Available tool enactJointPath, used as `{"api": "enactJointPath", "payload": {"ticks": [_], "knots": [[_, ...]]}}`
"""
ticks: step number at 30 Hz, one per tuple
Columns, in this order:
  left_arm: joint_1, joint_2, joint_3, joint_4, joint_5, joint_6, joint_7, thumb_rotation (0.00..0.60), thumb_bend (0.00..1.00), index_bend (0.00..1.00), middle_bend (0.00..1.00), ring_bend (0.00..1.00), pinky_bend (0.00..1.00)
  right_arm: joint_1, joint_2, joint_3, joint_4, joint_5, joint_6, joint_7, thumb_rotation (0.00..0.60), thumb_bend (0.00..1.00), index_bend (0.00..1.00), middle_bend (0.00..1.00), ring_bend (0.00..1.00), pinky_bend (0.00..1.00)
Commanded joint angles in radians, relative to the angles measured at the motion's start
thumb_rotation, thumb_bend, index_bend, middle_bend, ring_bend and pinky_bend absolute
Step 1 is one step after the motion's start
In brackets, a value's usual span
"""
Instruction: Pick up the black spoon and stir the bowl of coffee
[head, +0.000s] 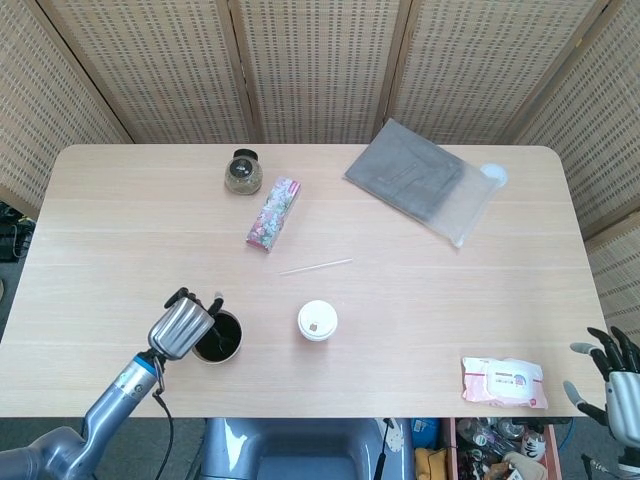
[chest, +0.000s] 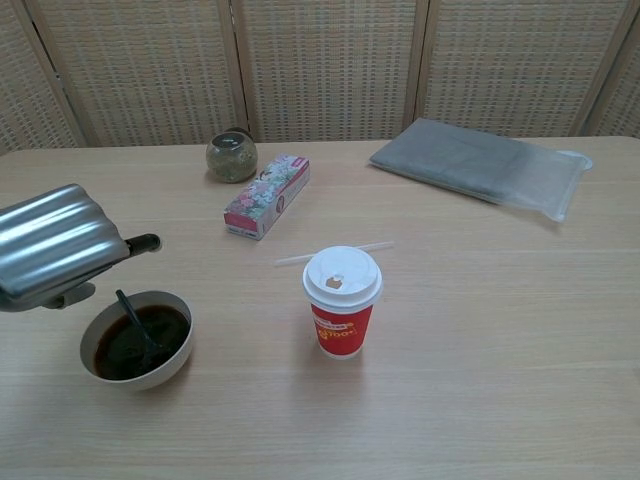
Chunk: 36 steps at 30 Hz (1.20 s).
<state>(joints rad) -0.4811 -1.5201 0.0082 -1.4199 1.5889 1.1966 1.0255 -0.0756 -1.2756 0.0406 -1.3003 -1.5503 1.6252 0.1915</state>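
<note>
A white bowl (chest: 140, 380) of dark coffee (chest: 155, 335) stands near the table's front left; the head view shows the bowl (head: 236, 345) too. The black spoon (chest: 132, 318) leans in the coffee, its thin handle pointing up and to the left, with nothing holding it. My left hand (chest: 55, 245) hovers just left of and above the bowl, fingers spread and empty; in the head view the left hand (head: 180, 325) covers the bowl's left rim. My right hand (head: 603, 378) hangs off the table's front right corner with its fingers apart.
A red paper cup (chest: 342, 300) with a white lid stands right of the bowl, a thin white straw (chest: 335, 253) behind it. Further back are a floral box (chest: 267, 195), a small jar (chest: 231, 157) and a grey pouch (chest: 475, 165). A wipes pack (head: 504, 381) lies front right.
</note>
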Motion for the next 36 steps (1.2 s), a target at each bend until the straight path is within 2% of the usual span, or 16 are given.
{"api": "enactJointPath", "payload": {"ticks": [1, 7, 10, 12, 14, 15, 17, 20, 23, 26, 31, 36], "knots": [[0.052, 0.042, -0.029, -0.078, -0.064, 0.062, -0.057, 0.600, 0.27, 0.20, 0.76, 0.70, 0.70, 0.006, 0.002, 0.001, -0.002, 0.000, -0.007, -0.005, 0.600, 0.38, 0.37, 0.28, 0.11, 0.19], [0.145, 0.101, -0.057, -0.193, -0.132, 0.192, -0.150, 0.600, 0.27, 0.15, 0.72, 0.68, 0.70, 0.022, 0.007, 0.001, -0.015, -0.007, -0.024, -0.023, 0.600, 0.38, 0.37, 0.28, 0.11, 0.19], [0.189, 0.137, -0.052, -0.246, -0.162, 0.228, -0.231, 0.600, 0.27, 0.12, 0.65, 0.62, 0.69, 0.030, 0.011, -0.003, -0.028, -0.010, -0.039, -0.037, 0.600, 0.38, 0.37, 0.27, 0.11, 0.19], [0.218, 0.174, -0.036, -0.282, -0.187, 0.230, -0.296, 0.600, 0.27, 0.07, 0.54, 0.53, 0.68, 0.035, 0.015, -0.006, -0.040, -0.010, -0.053, -0.048, 0.600, 0.38, 0.37, 0.26, 0.11, 0.19], [0.242, 0.208, -0.024, -0.313, -0.205, 0.231, -0.361, 0.600, 0.27, 0.01, 0.36, 0.38, 0.63, 0.040, 0.019, -0.009, -0.051, -0.009, -0.064, -0.056, 0.600, 0.38, 0.37, 0.25, 0.10, 0.19], [0.251, 0.219, -0.020, -0.321, -0.207, 0.232, -0.395, 0.600, 0.27, 0.00, 0.30, 0.33, 0.60, 0.042, 0.020, -0.010, -0.055, -0.009, -0.068, -0.059, 0.600, 0.38, 0.37, 0.24, 0.10, 0.18], [0.277, 0.237, -0.013, -0.332, -0.211, 0.247, -0.488, 0.600, 0.27, 0.00, 0.16, 0.19, 0.48, 0.046, 0.021, -0.011, -0.062, -0.010, -0.074, -0.066, 0.600, 0.38, 0.37, 0.24, 0.08, 0.17], [0.326, 0.248, -0.001, -0.318, -0.202, 0.294, -0.611, 0.600, 0.27, 0.00, 0.02, 0.03, 0.29, 0.054, 0.021, -0.011, -0.073, -0.015, -0.079, -0.076, 0.600, 0.38, 0.37, 0.23, 0.07, 0.15], [0.362, 0.242, 0.008, -0.292, -0.184, 0.335, -0.693, 0.600, 0.27, 0.00, 0.00, 0.00, 0.10, 0.061, 0.024, -0.012, -0.083, -0.020, -0.085, -0.087, 0.600, 0.38, 0.37, 0.22, 0.06, 0.14], [0.389, 0.232, 0.015, -0.261, -0.164, 0.370, -0.736, 0.600, 0.27, 0.00, 0.00, 0.00, 0.01, 0.066, 0.028, -0.013, -0.095, -0.025, -0.087, -0.096, 0.600, 0.38, 0.37, 0.22, 0.06, 0.14], [0.423, 0.204, 0.023, -0.197, -0.104, 0.429, -0.829, 0.600, 0.27, 0.00, 0.00, 0.00, 0.00, 0.070, 0.030, -0.016, -0.112, -0.036, -0.082, -0.111, 0.600, 0.38, 0.37, 0.22, 0.06, 0.14], [0.435, 0.190, 0.028, -0.170, -0.081, 0.430, -0.854, 0.600, 0.27, 0.00, 0.00, 0.00, 0.00, 0.068, 0.034, -0.019, -0.126, -0.039, -0.074, -0.125, 0.600, 0.38, 0.37, 0.22, 0.06, 0.14]]}}
